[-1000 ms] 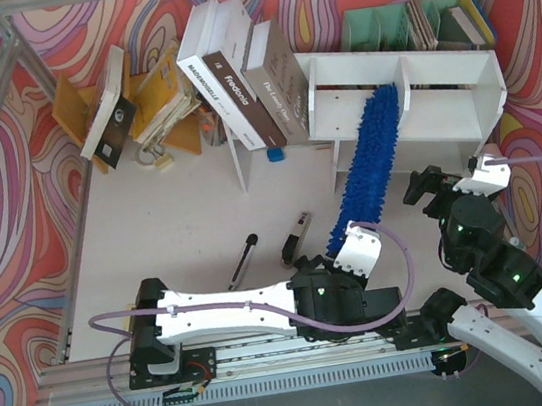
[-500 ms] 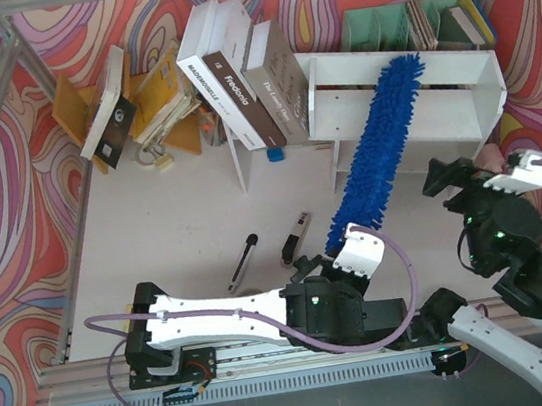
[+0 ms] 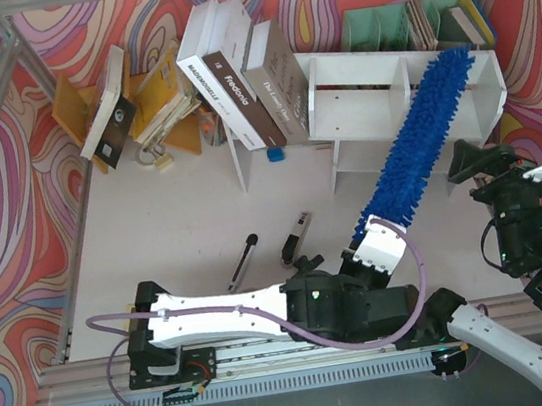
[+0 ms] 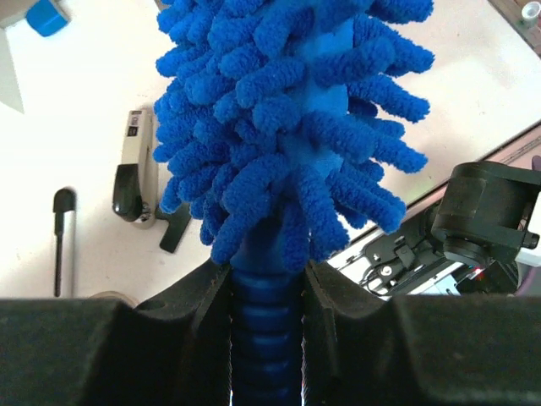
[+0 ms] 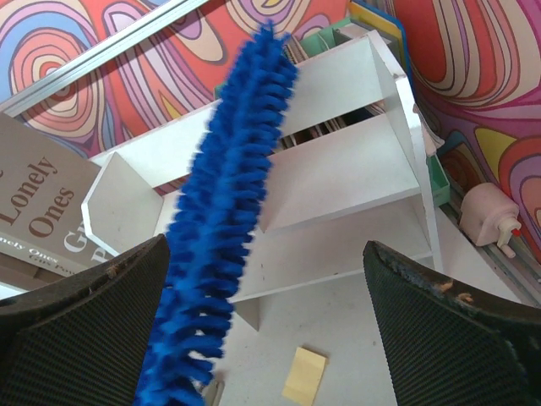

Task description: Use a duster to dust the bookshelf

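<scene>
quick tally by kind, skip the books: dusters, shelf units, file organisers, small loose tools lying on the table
duster: 1
bookshelf: 1
green file organiser: 1
small loose tools: 2 (black-and-silver handheld tool, black-tipped rod)
total: 5

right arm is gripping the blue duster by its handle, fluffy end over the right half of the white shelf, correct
No, the left gripper grips the duster by its handle, as the left wrist view shows; the right gripper is open and empty. The fluffy end is over the right half of the bookshelf.
</scene>
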Tool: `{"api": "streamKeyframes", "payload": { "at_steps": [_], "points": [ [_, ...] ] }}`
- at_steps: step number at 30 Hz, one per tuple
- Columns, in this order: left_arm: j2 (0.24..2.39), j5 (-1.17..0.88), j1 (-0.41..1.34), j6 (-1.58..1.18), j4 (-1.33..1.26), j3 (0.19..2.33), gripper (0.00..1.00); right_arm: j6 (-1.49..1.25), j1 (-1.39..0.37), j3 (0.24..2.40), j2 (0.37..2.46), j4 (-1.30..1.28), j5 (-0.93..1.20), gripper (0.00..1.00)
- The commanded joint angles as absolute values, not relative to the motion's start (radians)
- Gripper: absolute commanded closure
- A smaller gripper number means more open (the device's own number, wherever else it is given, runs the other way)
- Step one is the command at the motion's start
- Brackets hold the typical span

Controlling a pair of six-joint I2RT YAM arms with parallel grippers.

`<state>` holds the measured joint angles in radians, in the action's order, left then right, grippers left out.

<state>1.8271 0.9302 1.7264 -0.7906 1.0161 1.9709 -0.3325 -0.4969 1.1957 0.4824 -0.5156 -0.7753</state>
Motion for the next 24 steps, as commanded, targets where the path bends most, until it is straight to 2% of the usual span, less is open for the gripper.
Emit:
{"api": "streamKeyframes", "payload": {
  "at_steps": [1,17,24],
  "points": [
    [1.869,0.842,1.67,-0.715,0.913,1.964,1.0,-0.312,-0.495,1.217,0.506,-0.539,-0.784,0.15],
    [1.963,0.704,1.585,-0.744,0.982,1.985,1.0,-0.343,-0.495,1.171,0.532,-0.528,-0.772,0.15],
    [1.985,0.63,1.585,-0.635,0.905,2.017,1.0,-0.352,-0.494,1.168,0.529,-0.532,-0.774,0.15]
  ]
}}
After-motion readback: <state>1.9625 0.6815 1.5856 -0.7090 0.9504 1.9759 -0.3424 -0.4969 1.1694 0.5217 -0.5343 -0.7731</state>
